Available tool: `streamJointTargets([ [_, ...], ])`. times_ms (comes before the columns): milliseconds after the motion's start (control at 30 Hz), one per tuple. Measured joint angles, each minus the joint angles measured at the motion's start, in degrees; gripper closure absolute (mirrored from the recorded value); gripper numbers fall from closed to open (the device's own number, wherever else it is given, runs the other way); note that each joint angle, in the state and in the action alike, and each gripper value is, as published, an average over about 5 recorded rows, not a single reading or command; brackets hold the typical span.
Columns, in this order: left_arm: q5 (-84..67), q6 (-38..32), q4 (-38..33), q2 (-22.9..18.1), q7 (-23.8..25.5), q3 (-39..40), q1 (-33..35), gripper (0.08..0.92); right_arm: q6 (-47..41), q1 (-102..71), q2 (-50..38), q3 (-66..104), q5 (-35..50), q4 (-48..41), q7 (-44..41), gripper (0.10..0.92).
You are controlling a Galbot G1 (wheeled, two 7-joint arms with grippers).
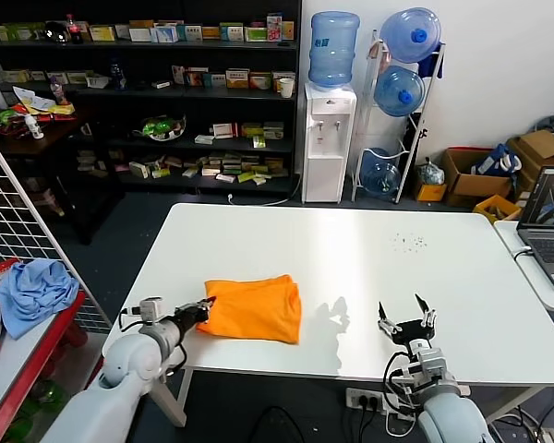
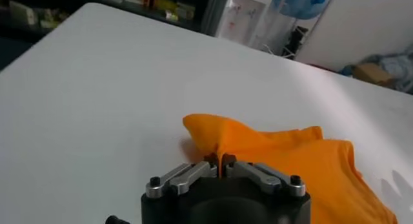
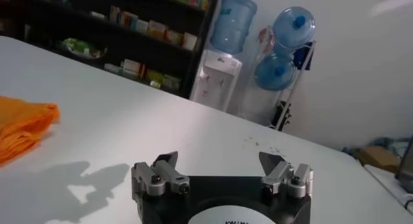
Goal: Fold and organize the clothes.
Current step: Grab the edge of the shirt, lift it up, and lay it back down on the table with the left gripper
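Note:
The orange T-shirt (image 1: 255,308) lies folded into a small rectangle on the white table (image 1: 351,258), near its front left. No lettering shows. My left gripper (image 1: 206,305) is at the shirt's left edge, shut on a pinch of the orange cloth. In the left wrist view the cloth (image 2: 290,157) rises in a fold into the closed gripper (image 2: 221,162). My right gripper (image 1: 406,317) is open and empty, held above the table's front right. The right wrist view shows its gripper (image 3: 219,161) apart from the shirt (image 3: 22,125).
A light blue cloth (image 1: 32,291) lies on a red-edged side table at the left. A laptop (image 1: 547,226) stands on a table at the right. Shelves and a water dispenser (image 1: 331,138) stand behind. Small dark specks (image 1: 408,242) mark the table's far right.

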Motion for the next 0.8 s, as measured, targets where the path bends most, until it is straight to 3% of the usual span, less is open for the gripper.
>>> streamJointTargets([
  [367,5.1,0.4,1.6,9.6,-0.9,-7.2,1.3,0.877,-0.4,3.5,0.4,-4.2,0.1,-1.2,0.0,0.203],
  [800,22.5,-5.7,6.7,19.5,1.7,-9.8,0.0,0.877,-0.6,4.6,0.5,-6.1,-0.2,-0.5,0.0,0.203],
])
